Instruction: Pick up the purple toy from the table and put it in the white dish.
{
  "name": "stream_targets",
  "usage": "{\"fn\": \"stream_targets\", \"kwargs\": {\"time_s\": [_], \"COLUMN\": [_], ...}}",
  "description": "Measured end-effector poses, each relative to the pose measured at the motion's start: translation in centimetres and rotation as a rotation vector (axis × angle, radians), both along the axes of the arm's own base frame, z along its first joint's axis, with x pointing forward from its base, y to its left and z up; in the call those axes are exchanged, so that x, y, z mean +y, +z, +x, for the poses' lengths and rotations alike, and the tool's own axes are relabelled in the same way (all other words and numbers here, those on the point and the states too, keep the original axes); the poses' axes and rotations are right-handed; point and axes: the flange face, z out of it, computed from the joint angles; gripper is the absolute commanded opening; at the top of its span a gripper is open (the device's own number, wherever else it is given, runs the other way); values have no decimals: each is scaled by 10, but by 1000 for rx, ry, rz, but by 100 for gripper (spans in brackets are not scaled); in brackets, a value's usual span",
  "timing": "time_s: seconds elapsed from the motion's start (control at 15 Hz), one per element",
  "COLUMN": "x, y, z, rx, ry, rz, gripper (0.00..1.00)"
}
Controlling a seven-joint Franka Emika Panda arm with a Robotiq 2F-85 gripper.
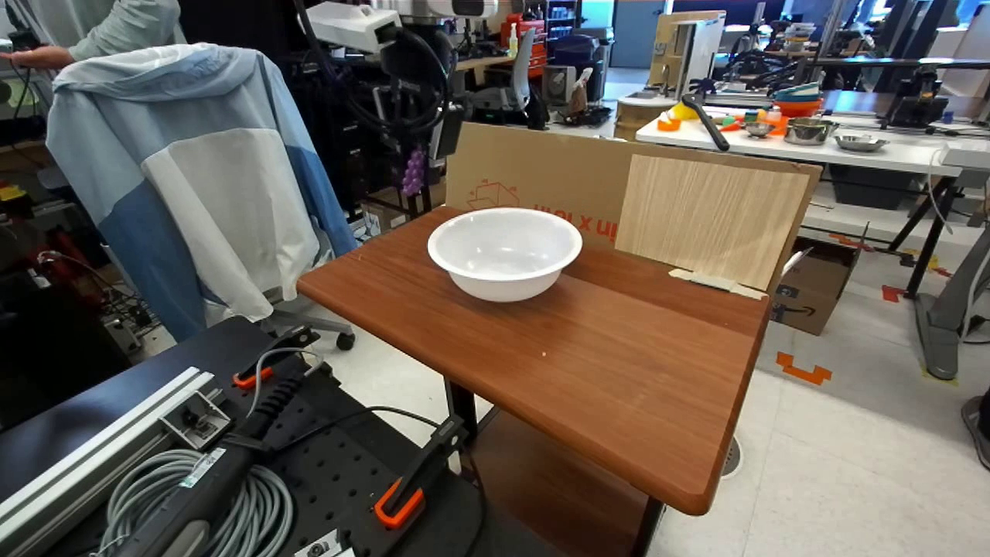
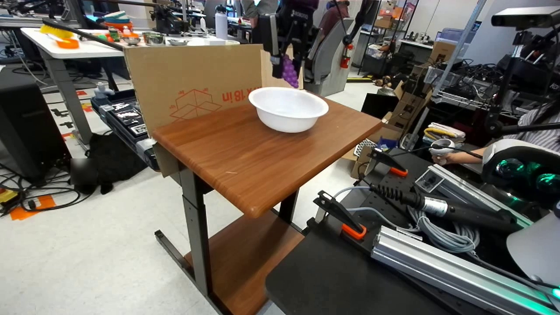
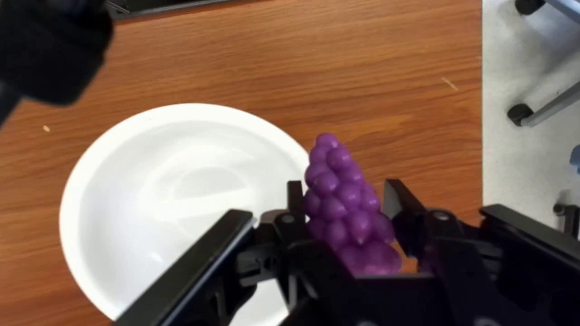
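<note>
The purple toy is a grape-like cluster [image 3: 346,203] between my gripper's fingers [image 3: 346,194] in the wrist view. The gripper is shut on it and holds it in the air. The toy also hangs below the gripper in both exterior views [image 1: 414,172] [image 2: 289,73]. The white dish [image 3: 131,194] stands upright on the brown wooden table [image 3: 317,59]. In the wrist view the toy overlaps the dish's right rim, and the fingers cover part of the dish. In both exterior views the dish [image 1: 506,286] [image 2: 288,119] shows no contents, and the toy is above and behind it.
A cardboard sheet [image 1: 541,166] stands along a table side, with a pale plywood panel [image 1: 700,220] against it. A chair with a jacket [image 1: 193,170] is near the table. A black bench [image 2: 306,271] holds clamps and cables. A blurred dark part [image 3: 50,50] fills the wrist view's upper left.
</note>
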Motion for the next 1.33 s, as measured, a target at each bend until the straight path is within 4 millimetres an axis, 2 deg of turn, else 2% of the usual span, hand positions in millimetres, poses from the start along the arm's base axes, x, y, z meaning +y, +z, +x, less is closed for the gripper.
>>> {"fn": "stream_targets", "kwargs": {"time_s": [0.13, 0.33, 0.67, 0.87, 0.93, 1.0, 1.2, 1.33], "x": [-31, -54, -60, -63, -66, -69, -82, -83], "y": [-7, -28, -77, -90, -91, -92, -89, -88], "z": [3, 6, 18, 32, 36, 39, 46, 47], "rx": [12, 52, 126, 135, 133, 130, 118, 117], "ry": [-84, -165, -237, -274, -284, -294, -319, -322], "rz": [22, 56, 92, 106, 108, 109, 111, 112], "gripper": [23, 23, 23, 23, 69, 81, 99, 100]}}
